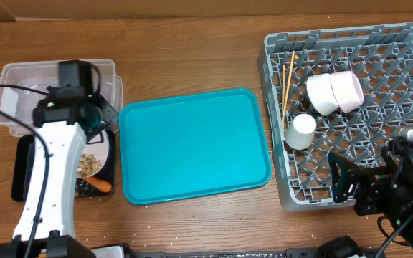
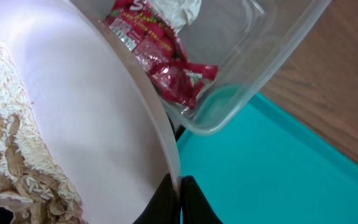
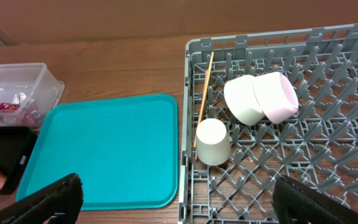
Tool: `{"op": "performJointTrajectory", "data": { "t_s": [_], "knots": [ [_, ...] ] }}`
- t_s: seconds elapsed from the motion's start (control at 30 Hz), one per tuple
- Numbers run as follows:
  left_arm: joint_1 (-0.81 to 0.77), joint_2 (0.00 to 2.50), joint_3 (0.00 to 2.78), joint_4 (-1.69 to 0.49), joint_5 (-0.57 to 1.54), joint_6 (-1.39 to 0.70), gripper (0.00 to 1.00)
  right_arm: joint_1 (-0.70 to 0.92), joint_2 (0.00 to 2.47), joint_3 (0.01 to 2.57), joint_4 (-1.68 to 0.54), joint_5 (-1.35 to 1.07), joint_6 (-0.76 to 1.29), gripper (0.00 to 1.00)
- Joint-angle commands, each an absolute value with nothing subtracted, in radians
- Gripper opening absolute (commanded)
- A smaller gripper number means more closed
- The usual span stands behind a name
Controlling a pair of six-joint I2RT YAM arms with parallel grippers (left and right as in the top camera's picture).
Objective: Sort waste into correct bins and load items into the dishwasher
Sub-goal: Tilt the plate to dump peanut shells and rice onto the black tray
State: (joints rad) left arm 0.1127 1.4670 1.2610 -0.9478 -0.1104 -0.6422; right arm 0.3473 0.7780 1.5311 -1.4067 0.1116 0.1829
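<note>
Wooden table (image 1: 192, 43): your left tool (image 2: 179, 185) pinches the white plate (image 2: 92, 112) by its rim — stiff, slick, likely breakable; right tool (image 3: 176, 190) gapes, empty.

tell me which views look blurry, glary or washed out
Left wrist: the plate is so close it washes out bright and soft, while the red wrapper is sharper. Overhead: even light, crisp except the motion-blurred left gripper. Right wrist: crisp and evenly lit across the dish rack.

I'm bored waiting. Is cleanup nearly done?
Done: two cups (one white, one pale pink), small white cup, wooden chopsticks in grey pegged dish rack; red crinkled wrapper in clear plastic tub. In hand: left gripper pinches white round plate of tan peanut shells. Remaining: dump shells, rack plate.
</note>
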Motion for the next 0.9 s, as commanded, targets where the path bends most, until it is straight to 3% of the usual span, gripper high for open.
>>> {"op": "performJointTrajectory", "data": {
  "t_s": [0.0,0.43,0.87],
  "knots": [
    [0.169,1.412,1.263,-0.927,0.000,-0.548,0.04,0.345,0.774,1.531,-1.402,0.118,0.179,1.00],
    [0.302,1.367,1.171,-0.793,0.253,-0.472,0.04,0.345,0.774,1.531,-1.402,0.118,0.179,1.00],
    [0.399,1.130,1.095,-0.783,0.271,-0.466,0.04,0.345,0.774,1.531,-1.402,0.118,0.179,1.00]
  ]
}}
